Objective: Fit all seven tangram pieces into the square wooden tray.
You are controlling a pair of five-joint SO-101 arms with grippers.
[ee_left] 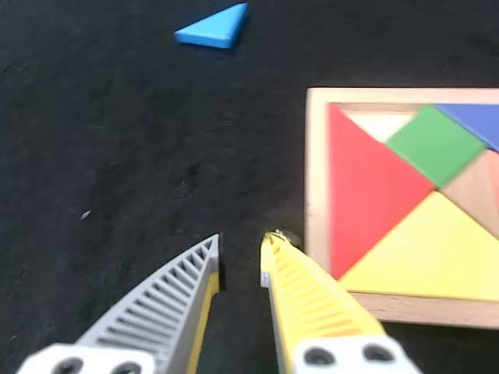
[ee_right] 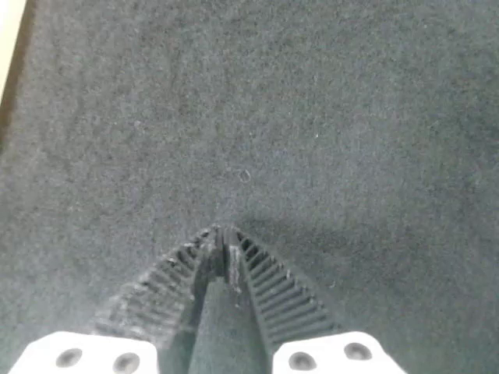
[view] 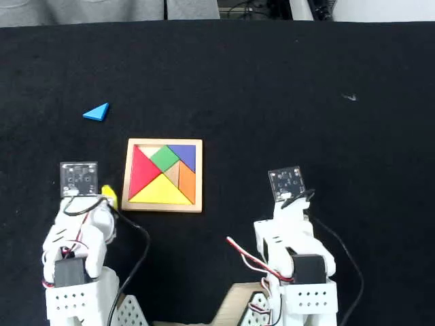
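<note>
Blue triangle [view: 96, 113]: lies flat on the table [view: 306, 81], well apart from the tray [view: 163, 208], out past its far-left corner. It is the one piece outside.
Left pincer [ee_left: 242, 243]: released, with a narrow gap between the grey and yellow fingers and nothing in it. It sits low, just beside the tray's left wall, and points toward the blue triangle.
Tray contents: the red triangle [view: 141, 173], yellow triangle [view: 162, 191] and green square [view: 164, 157] are seated flush, with darker blue and orange pieces on the right side.
Pocket [view: 147, 151]: a pale triangular gap at the far-left corner, between the red triangle and the green square; it looks bare.
Tan patch [view: 173, 178]: mid-tray; I cannot tell whether it is a piece or bare floor.
Right pincer [ee_right: 224, 238]: clenched on nothing, tips touching, over bare table to the right of the tray.
Step in hand (judged): fetch the blue triangle with the left arm, which is the nearer one.
Grasp: widen the gap first. Come down square over the piece, one finger on the long edge and one near the opposite corner. The piece is thin, so the tips should nearly brush the cloth.
Carry: lift clear of the tray wall before crossing it.
Seat: turn the piece so its long edge runs along the tray's far wall. Lower one corner into the pocket first, then release.
Risk: a skewed drop could ride up on the green square or jog the seated pieces.
</note>
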